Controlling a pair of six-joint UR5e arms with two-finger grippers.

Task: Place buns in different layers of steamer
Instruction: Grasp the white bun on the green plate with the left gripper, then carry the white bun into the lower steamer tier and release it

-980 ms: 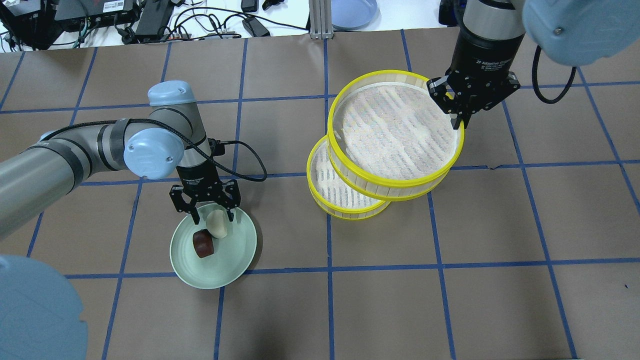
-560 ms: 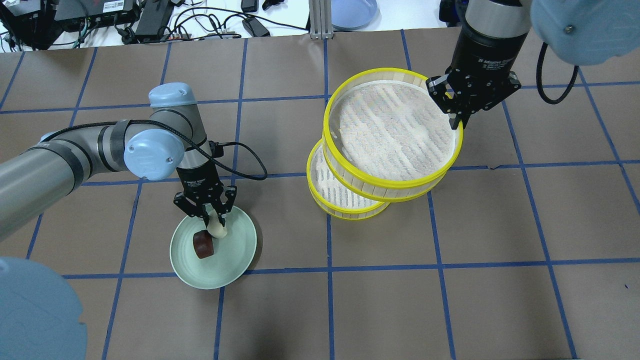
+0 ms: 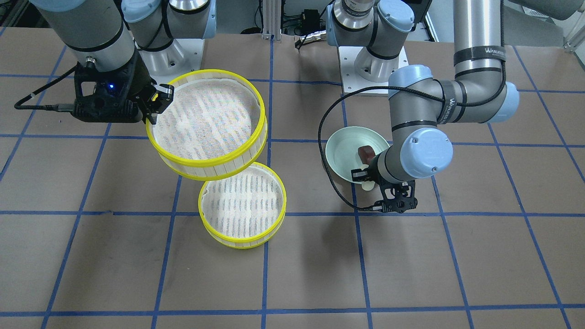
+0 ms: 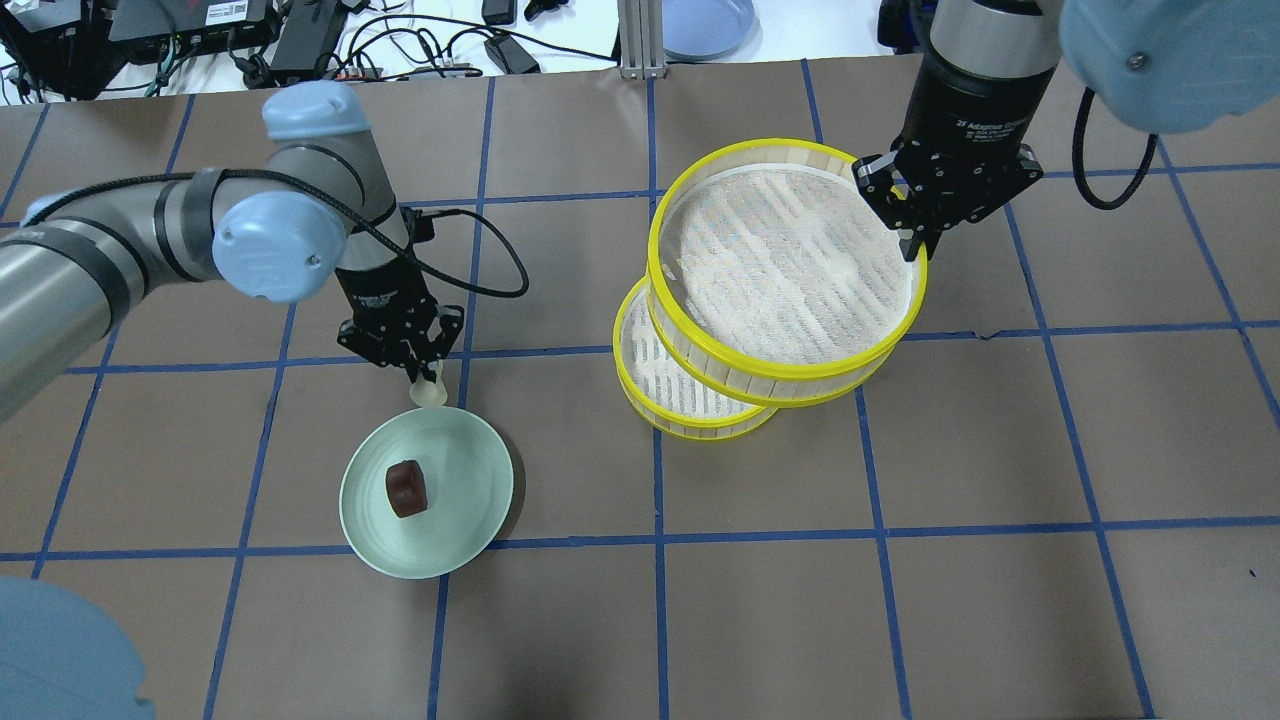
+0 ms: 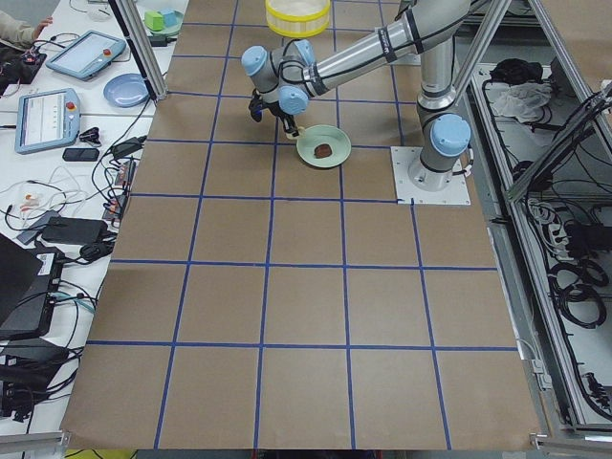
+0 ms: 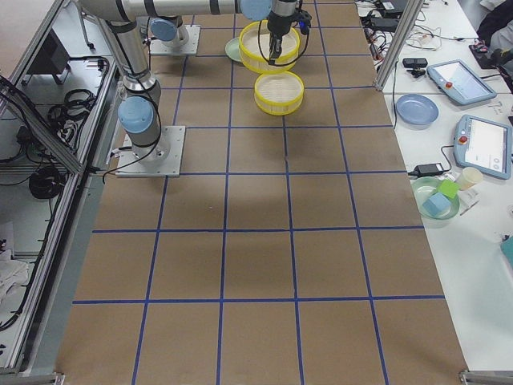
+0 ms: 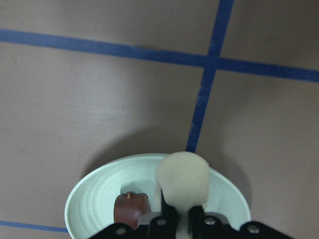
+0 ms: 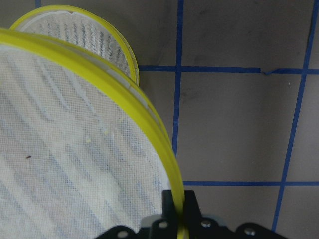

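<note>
My left gripper (image 4: pixel 418 368) is shut on the cream-white bun (image 4: pixel 431 392) and holds it in the air over the far edge of the pale green plate (image 4: pixel 470 500). The bun fills the lower middle of the left wrist view (image 7: pixel 182 177). The dark reddish-brown bun (image 4: pixel 406 489) lies on the plate. My right gripper (image 4: pixel 915 245) is shut on the yellow rim of the upper steamer tray (image 4: pixel 785 260) and holds it raised, tilted and offset above the lower tray (image 4: pixel 680 385). Both trays' white liners are bare.
A blue plate (image 4: pixel 705 20), an aluminium post (image 4: pixel 635 40) and cables with power bricks (image 4: pixel 300 40) sit along the table's far edge. The brown table surface carries blue tape grid lines.
My left gripper shut on the cream-white bun and lifted it off the plate, moving up and toward the far side. The right gripper and upper tray barely moved.
</note>
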